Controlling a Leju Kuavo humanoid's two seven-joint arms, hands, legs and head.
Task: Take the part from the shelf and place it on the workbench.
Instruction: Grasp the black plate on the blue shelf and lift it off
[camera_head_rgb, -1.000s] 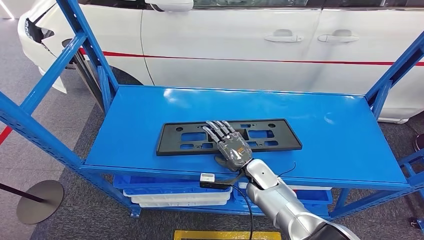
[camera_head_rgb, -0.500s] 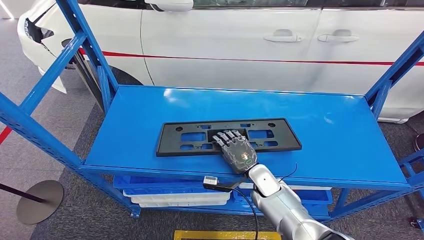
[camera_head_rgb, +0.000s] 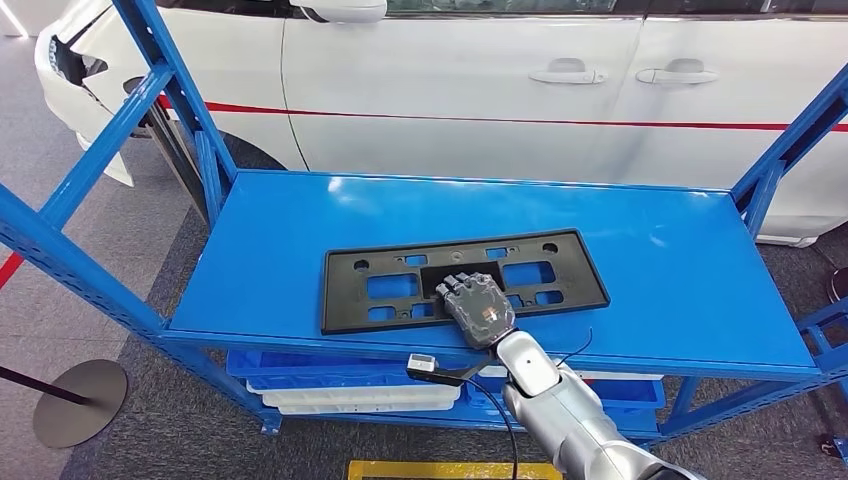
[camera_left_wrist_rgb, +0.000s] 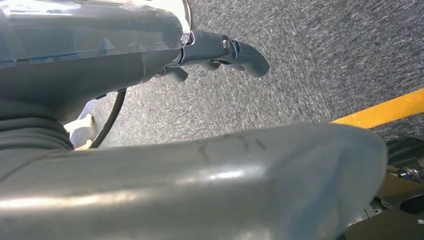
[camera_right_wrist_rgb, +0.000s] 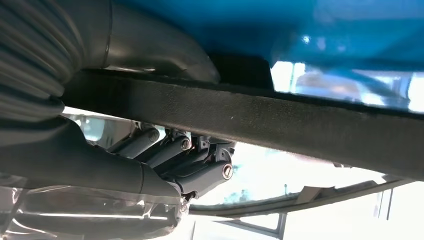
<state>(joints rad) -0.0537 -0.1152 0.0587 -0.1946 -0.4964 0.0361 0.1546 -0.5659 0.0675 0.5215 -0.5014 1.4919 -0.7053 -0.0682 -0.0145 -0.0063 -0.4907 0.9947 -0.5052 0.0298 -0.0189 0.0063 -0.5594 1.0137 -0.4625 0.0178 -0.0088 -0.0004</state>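
Note:
The part is a long black plate holder (camera_head_rgb: 345, 290) with cut-outs, near the front of the blue shelf (camera_head_rgb: 660, 270). My right hand (camera_head_rgb: 478, 305) grips the middle of its near edge, fingers curled over the top. In the right wrist view the part's dark edge (camera_right_wrist_rgb: 280, 122) runs between my thumb (camera_right_wrist_rgb: 150, 45) on one face and my fingers (camera_right_wrist_rgb: 190, 165) on the other, with the blue shelf (camera_right_wrist_rgb: 300, 25) behind. My left hand (camera_left_wrist_rgb: 150, 60) hangs over grey carpet, holding nothing, its fingers (camera_left_wrist_rgb: 235, 50) loosely bent.
A white car (camera_head_rgb: 480, 80) stands close behind the shelf. Blue uprights (camera_head_rgb: 150, 90) and slanted braces frame both ends. White trays (camera_head_rgb: 350, 395) sit on the lower level. A yellow floor line (camera_head_rgb: 450, 470) and a stanchion base (camera_head_rgb: 80, 400) lie below.
My right hand's fingers, first stretched flat over the part, have curled onto its near edge. The part has since shifted slightly toward the shelf's front and looks a little raised.

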